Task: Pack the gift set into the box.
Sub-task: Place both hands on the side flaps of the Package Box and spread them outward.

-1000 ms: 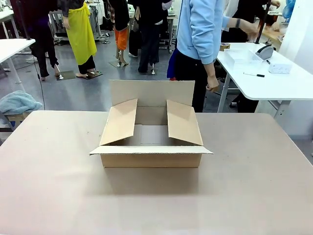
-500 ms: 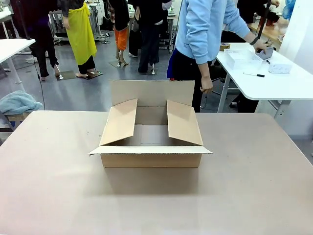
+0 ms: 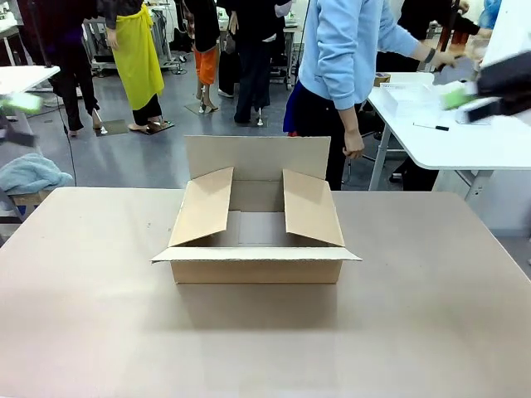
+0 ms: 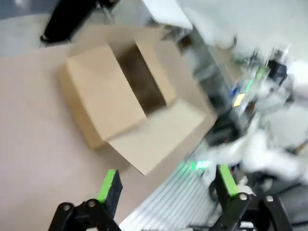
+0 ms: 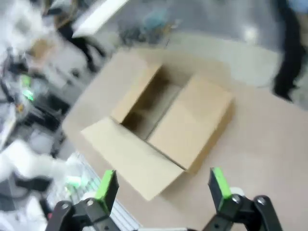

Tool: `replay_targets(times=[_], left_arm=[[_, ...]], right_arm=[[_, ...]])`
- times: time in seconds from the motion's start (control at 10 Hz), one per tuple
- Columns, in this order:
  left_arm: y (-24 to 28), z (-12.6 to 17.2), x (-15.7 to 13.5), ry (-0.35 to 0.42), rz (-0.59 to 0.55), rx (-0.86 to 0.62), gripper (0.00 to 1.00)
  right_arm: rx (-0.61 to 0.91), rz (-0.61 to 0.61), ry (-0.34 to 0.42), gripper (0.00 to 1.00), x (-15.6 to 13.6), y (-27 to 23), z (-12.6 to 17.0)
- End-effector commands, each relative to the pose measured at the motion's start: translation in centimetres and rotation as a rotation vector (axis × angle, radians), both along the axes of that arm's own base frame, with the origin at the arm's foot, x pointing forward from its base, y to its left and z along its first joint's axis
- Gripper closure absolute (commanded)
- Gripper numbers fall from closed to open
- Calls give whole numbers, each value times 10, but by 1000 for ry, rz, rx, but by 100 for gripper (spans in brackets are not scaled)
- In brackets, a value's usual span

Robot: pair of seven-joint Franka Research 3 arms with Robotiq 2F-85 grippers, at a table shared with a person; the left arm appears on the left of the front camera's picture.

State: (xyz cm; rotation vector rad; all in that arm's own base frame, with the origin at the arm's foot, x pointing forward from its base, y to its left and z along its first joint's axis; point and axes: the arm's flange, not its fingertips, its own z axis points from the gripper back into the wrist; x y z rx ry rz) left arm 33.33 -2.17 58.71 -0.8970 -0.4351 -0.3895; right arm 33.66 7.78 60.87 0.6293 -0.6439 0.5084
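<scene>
The box (image 3: 257, 224) is a brown cardboard carton in the middle of the table, top open, with its side flaps leaning inward and the far flap upright. It also shows from above in the left wrist view (image 4: 120, 91) and the right wrist view (image 5: 190, 120). A whitish tray (image 3: 404, 97) of the gift set lies on the white side table at far right, where a person in light blue reaches. My left gripper (image 3: 17, 108) is a blur high at the left edge, and its own view shows it open (image 4: 167, 185). My right gripper (image 3: 460, 101) is a blur at the right edge, also open (image 5: 162, 187). Both hold nothing.
The person (image 3: 344, 58) stands just behind the box at the far edge. The white side table (image 3: 465, 145) stands beyond the table's right corner, with a pen on it. A blue cloth (image 3: 29, 174) lies off the far left corner. Other people stand farther back.
Both arms have swung into the front view's upper edges, motion-blurred. The person's arm has shifted over the side table. The box has stayed put.
</scene>
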Motion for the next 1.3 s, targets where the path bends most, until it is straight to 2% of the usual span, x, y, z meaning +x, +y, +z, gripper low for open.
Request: replay_targets(times=[0.0, 0.1, 0.2, 0.3, 0.4, 0.5, 0.6, 0.7, 0.8, 0.9, 1.0, 1.1, 1.2], left_arm=[[-47, 3, 33, 8, -100, 184, 0], [-45, -3, 30, -10, -158, 232, 0], [-52, 6, 10, 7, -83, 98, 0], [-52, 6, 10, 7, -83, 98, 0], [-81, 1, 23, 5, -149, 177, 0], [-111, -6, 46, 142, -149, 202, 0], [-134, -14, 66, 226, -63, 263, 0], [-155, -23, 82, 256, 84, 354, 0], [-173, -29, 93, 289, 103, 397, 0], [-190, -36, 103, 282, 177, 447, 0], [-207, -43, 111, 291, 189, 460, 0], [-219, -51, 113, 294, 185, 445, 0], [-199, -52, 102, 254, 166, 423, 0]], right_arm=[[-42, 208, -89, 0, 41, 33, -31], [-153, 70, -59, 0, 42, 37, -45], [-49, 126, -32, 0, 11, 41, -11], [-49, 126, -32, 0, 11, 41, -11], [-100, 154, -30, 0, 30, 60, -36], [-93, 284, -233, 0, 47, 83, -61], [-30, 460, -337, 0, 56, 90, -87], [89, 545, -414, 0, 65, 85, -118], [219, 624, -424, 0, 69, 82, -142], [290, 652, -393, 0, 74, 77, -164], [320, 628, -354, 0, 80, 72, -183], [251, 545, -311, 0, 85, 71, -198], [165, 428, -285, 0, 89, 73, -204]])
